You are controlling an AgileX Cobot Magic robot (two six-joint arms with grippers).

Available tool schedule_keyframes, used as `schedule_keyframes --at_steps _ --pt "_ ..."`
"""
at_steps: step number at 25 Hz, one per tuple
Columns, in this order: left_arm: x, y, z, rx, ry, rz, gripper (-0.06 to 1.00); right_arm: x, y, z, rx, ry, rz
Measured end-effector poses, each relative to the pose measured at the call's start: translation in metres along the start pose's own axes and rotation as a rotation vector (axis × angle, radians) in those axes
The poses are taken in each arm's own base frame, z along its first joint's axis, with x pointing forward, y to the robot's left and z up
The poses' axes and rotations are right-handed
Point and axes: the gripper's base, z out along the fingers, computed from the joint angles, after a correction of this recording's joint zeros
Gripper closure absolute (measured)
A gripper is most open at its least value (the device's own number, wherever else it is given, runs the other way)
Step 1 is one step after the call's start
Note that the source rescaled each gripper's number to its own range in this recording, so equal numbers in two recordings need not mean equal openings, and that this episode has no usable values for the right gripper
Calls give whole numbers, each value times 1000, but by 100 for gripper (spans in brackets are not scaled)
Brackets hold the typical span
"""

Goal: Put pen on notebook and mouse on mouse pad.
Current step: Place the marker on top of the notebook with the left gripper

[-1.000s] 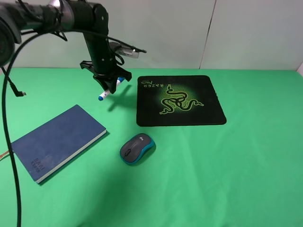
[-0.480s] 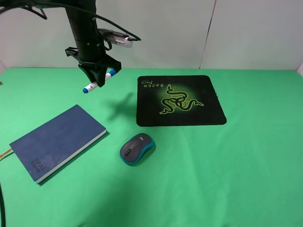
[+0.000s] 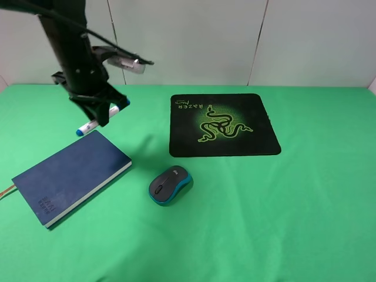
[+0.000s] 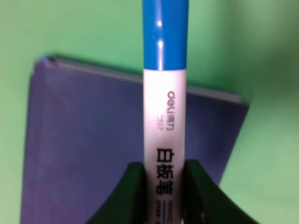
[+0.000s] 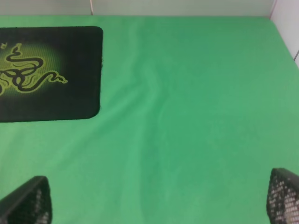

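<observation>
The notebook (image 3: 70,176) is seen lying toward the left front of the green worktop (image 3: 294,205), where it also lay in the earlier frames. Above its far corner the pen (image 3: 87,127) is held clear of the cover and tilted, its barrel clamped between the closed fingers (image 4: 133,186) of the left gripper (image 3: 97,114). Since the earlier frames, gripper and pen have been carried leftward and higher, away from the mouse pad's back left corner. In the left wrist view the blue cap is shown reaching past the book's edge. The mouse (image 3: 170,184) is left unmoved mid-worktop, just off the front left corner of the mouse pad (image 3: 223,125), which lies toward the back edge. The right gripper (image 5: 156,198) is spread wide with nothing held.
</observation>
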Motion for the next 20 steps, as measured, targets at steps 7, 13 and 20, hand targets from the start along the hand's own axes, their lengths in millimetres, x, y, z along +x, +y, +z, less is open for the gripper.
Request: schedule_keyframes --at_steps 7,13,20 --pt "56 -6 13 1 27 5 93 0 0 0 0 0 0" --pt "84 -2 29 8 70 -23 93 0 0 0 0 0 0" --pt "96 17 44 1 36 -101 93 0 0 0 0 0 0"
